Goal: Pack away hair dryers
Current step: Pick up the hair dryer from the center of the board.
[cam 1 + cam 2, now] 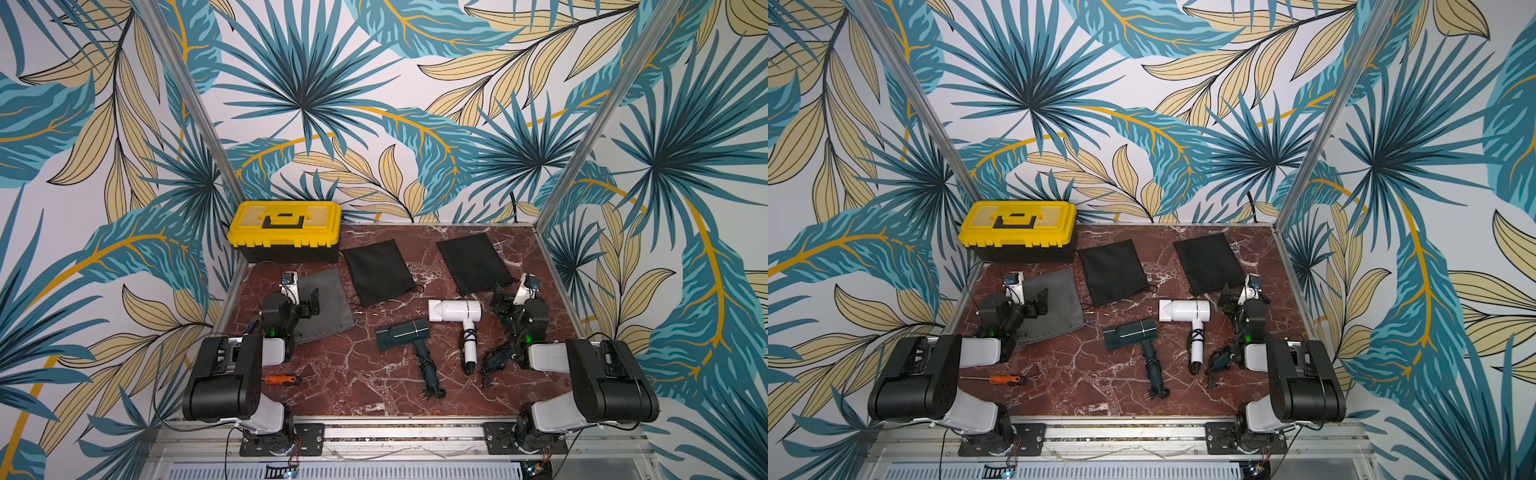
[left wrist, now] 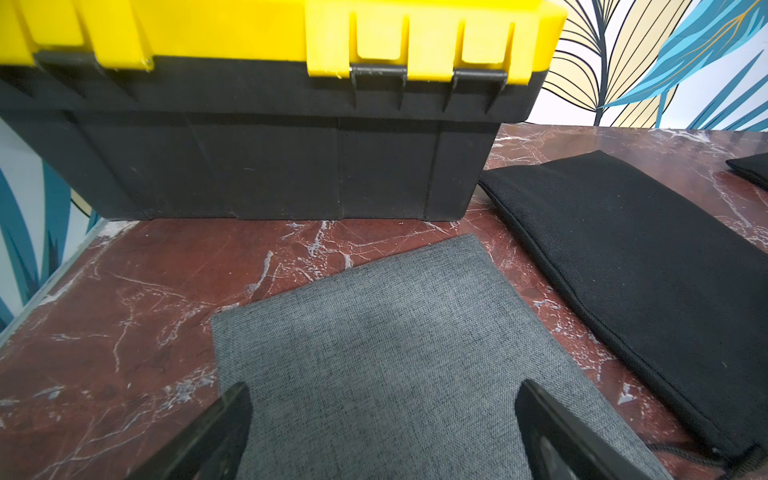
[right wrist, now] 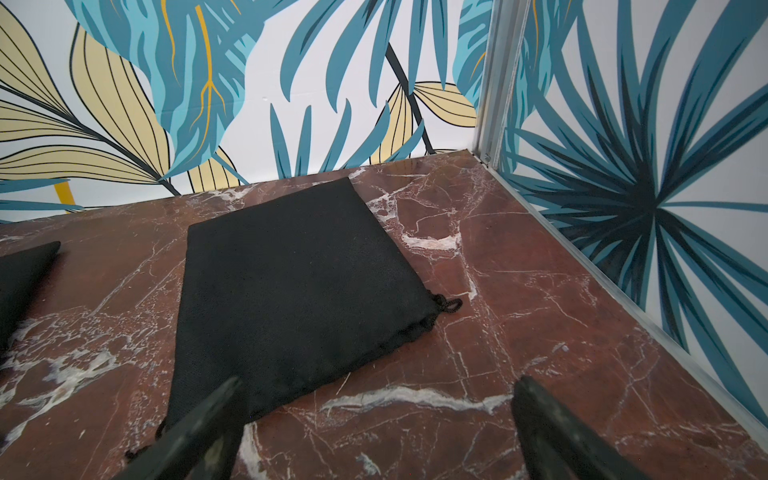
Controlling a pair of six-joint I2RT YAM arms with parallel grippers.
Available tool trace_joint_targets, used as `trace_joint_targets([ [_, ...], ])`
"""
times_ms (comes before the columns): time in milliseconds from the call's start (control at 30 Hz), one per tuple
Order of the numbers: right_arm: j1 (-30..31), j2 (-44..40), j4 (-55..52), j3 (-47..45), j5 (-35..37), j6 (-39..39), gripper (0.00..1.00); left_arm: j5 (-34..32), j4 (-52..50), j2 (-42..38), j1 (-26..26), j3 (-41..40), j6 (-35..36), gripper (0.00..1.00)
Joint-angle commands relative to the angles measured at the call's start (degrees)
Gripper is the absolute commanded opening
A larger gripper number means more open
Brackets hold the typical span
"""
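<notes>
Both top views show a white hair dryer [image 1: 455, 310] [image 1: 1185, 309] lying mid-table, with a dark teal hair dryer [image 1: 402, 332] [image 1: 1130, 332] just left of it. Another dark teal hair dryer [image 1: 496, 360] lies partly hidden under the right arm. My left gripper [image 1: 311, 303] [image 2: 382, 390] hovers open over a grey pouch [image 1: 328, 316] [image 2: 374, 324] and holds nothing. My right gripper [image 1: 500, 297] [image 3: 376, 384] is open and empty at the near corner of a black pouch [image 1: 473, 262] [image 3: 291, 270]. Neither wrist view shows a hair dryer.
A closed yellow and black toolbox [image 1: 286, 230] [image 2: 270, 145] stands at the back left. A second black pouch [image 1: 378, 270] [image 2: 623, 257] lies between the grey pouch and the other black one. An orange-handled screwdriver [image 1: 282, 380] lies near the left arm. Patterned walls enclose the marble table [image 1: 353, 374].
</notes>
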Motion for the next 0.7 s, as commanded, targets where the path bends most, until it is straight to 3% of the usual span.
trace_joint_targets([
  [0, 0.4, 0.5, -0.4, 0.1, 0.6, 0.4, 0.99, 0.0, 1.1, 0.4, -0.3, 2.6, 0.4, 1.00],
  [300, 0.5, 0.3, -1.5, 0.8, 0.4, 0.2, 0.99, 0.2, 1.0, -0.3, -0.2, 4.0, 0.7, 1.00],
  [333, 0.5, -0.6, -2.6, 1.0, 0.8, 0.2, 0.99, 0.4, -2.9, -1.8, -0.2, 5.5, 0.7, 1.00],
  [467, 1.1, -11.2, -23.1, 7.6, 0.0, -0.7, 0.99, 1.4, -13.5, -7.8, -0.2, 9.3, 1.3, 0.99],
  [567, 1.0, -17.3, -37.0, 13.9, 4.2, 7.2, 1.00, 0.8, -22.2, -11.8, -0.5, 13.1, 3.4, 0.99],
  [667, 1.1, -20.3, -52.1, 20.5, 5.3, 18.7, 0.99, -1.9, -38.3, -13.2, -0.5, 21.5, 5.1, 0.99],
])
